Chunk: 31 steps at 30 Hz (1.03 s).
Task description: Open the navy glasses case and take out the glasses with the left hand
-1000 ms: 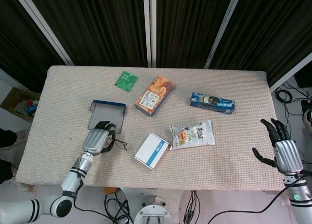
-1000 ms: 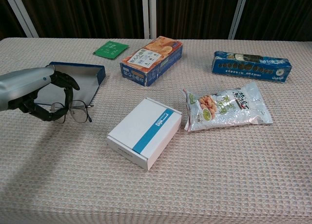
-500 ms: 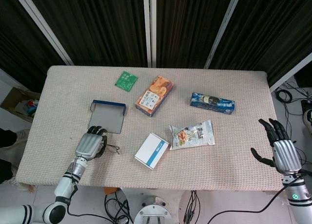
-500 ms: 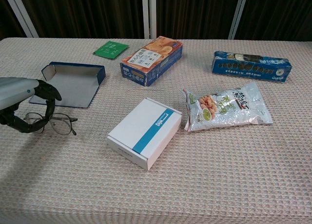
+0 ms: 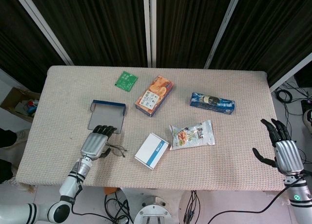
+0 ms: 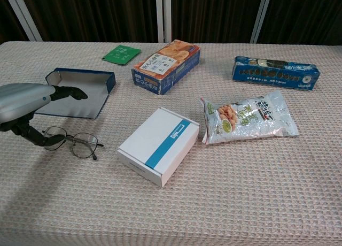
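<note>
Since the navy glasses case [image 5: 106,116] already lies open and flat in the left-centre of the head view, you are at the tail end of the job: the glasses [image 6: 71,140] are out and lying on the surface [image 5: 234,156], just below the case toward the lower left. Your left hand [image 5: 95,143] sits over their left lens, its fingers [image 6: 65,92] stretched out toward the case and a lower one reaching down to the frame. From the chest view I cannot tell whether that finger is pinching the rim or only touching it, so treat the hold as uncertain. If you mean to leave the glasses there, your next move is likely to lift the hand straight up and clear without dragging the thin wire frame. If you mean to carry them, close on the frame first. Your right hand [image 5: 283,151] hovers at the lower right edge of the head view, fingers spread and holding nothing, well apart from everything.
</note>
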Motion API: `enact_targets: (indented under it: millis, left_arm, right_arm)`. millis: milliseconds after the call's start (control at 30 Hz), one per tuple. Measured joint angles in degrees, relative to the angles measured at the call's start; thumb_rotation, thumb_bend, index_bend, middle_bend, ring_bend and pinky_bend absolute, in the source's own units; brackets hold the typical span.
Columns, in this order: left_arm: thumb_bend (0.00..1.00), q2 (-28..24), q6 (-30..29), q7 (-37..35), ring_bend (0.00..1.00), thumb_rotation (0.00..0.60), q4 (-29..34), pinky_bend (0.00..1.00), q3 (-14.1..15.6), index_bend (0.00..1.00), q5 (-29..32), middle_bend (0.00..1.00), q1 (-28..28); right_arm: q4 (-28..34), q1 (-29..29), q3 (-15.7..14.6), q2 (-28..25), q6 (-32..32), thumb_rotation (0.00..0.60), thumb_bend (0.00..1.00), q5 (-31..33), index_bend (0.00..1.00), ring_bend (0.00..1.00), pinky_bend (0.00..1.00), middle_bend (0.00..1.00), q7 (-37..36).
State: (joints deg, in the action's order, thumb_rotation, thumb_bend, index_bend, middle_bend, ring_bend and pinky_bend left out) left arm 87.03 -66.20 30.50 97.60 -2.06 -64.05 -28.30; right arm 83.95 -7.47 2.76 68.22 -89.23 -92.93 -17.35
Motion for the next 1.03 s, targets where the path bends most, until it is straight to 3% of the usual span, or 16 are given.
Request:
enact_targets:
  millis: [267, 400, 500, 733, 1033]
  left_arm:
    - [0.26, -4.4, -6.9, -6.5, 0.09, 0.600, -0.2, 0.12, -3.7, 0.13, -1.5, 0.12, 2.7]
    - [0.25, -7.6, -9.8, -13.1, 0.09, 0.600, -4.5, 0.12, -6.4, 0.14, -1.1, 0.13, 4.9]
    - [0.25, -10.3, -10.1, -19.0, 0.09, 0.600, -8.0, 0.12, -6.8, 0.15, -1.8, 0.13, 6.7]
    - [0.25, -16.9, -12.2, -31.5, 0.09, 0.600, -11.3, 0.12, -3.6, 0.16, -8.2, 0.13, 13.4]
    - [0.25, -18.5, -23.0, -29.1, 0.10, 0.600, -8.0, 0.12, 1.8, 0.18, -18.4, 0.13, 20.5]
  right_arm:
    - [0.6, 0.1, 0.0, -2.4, 1.3, 0.600, 0.22, 1.4, 0.02, 0.00, 0.05, 0.15, 0.2]
    - [1.4, 0.3, 0.3, -4.5, 2.8, 0.600, 0.24, 3.7, 0.03, 0.00, 0.05, 0.14, 1.1]
    - [1.6, 0.4, 0.9, -5.4, 3.5, 0.600, 0.27, 5.6, 0.03, 0.00, 0.05, 0.13, 1.1]
    - [1.1, 1.1, 1.5, -4.9, 3.2, 0.600, 0.28, 6.6, 0.03, 0.00, 0.05, 0.13, 2.6]
    - [1.3, 2.1, 0.4, -3.0, 1.6, 0.600, 0.28, 4.5, 0.03, 0.00, 0.05, 0.13, 5.3]
